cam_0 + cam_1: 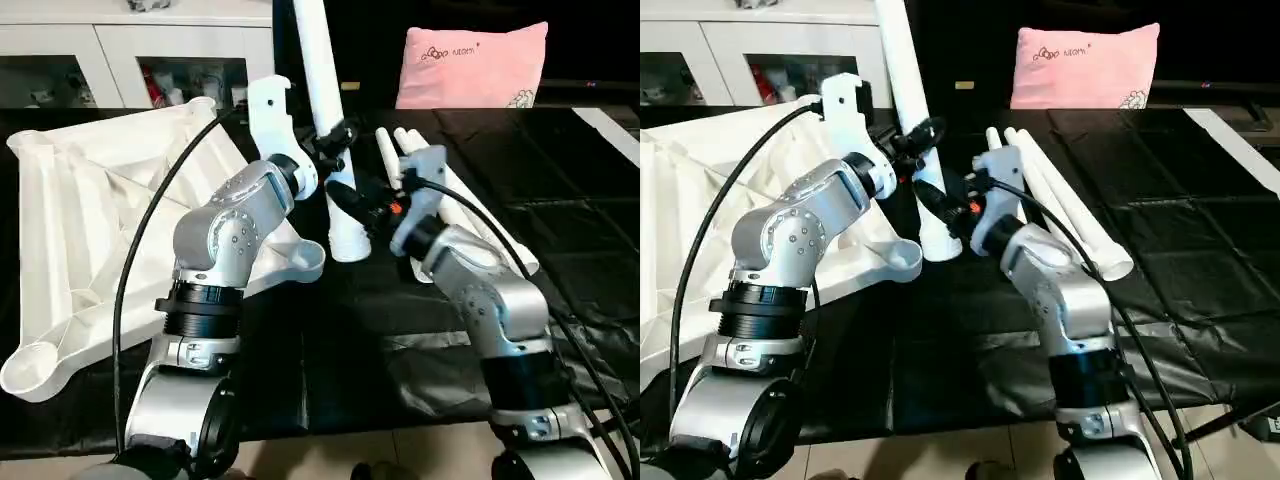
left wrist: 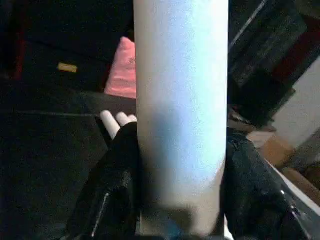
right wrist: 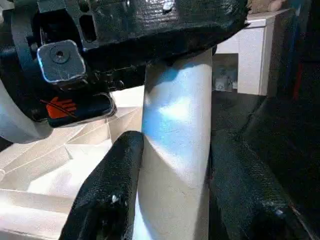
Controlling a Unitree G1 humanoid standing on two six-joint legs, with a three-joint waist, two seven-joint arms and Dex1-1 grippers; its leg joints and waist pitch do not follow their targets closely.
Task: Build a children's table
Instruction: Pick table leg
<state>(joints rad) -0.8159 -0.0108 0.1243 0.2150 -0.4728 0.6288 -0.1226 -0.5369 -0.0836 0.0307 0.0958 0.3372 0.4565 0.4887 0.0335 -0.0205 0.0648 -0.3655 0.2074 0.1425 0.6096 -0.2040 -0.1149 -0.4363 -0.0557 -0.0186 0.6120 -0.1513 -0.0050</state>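
You have one white leg [image 1: 322, 110] standing nearly upright over the black-covered work surface [image 1: 560, 210], leaning a little toward eleven o'clock, its wide end low near the middle of the head view and its upper length running out past twelve o'clock. Both of your grippers are on it. Your left gripper [image 1: 335, 140] clasps the leg partway up; in the left wrist view its black fingers [image 2: 112, 185] press against both sides of the tube, so it is closed on the leg. Your right gripper [image 1: 345, 205] takes the same leg lower down, just under the left one; in the right wrist view its fingers [image 3: 112, 185] bracket the tube with the near one touching it, so it too is gripping the leg.

The tabletop [image 1: 80, 210] lies ribbed side up at about nine o'clock from the leg, with a round corner socket [image 1: 303, 258] at its near corner just beside the leg's lower end, at about eight o'clock from it. Whether the leg's end touches the socket you cannot tell from here.

The spare legs [image 1: 470, 215] lie side by side on the black cover at about three o'clock from the held leg, slanting toward five o'clock, partly behind your right forearm. A pink pillow [image 1: 470, 65] sits at about one o'clock, and a white cabinet [image 1: 130, 60] at about ten o'clock behind the tabletop.
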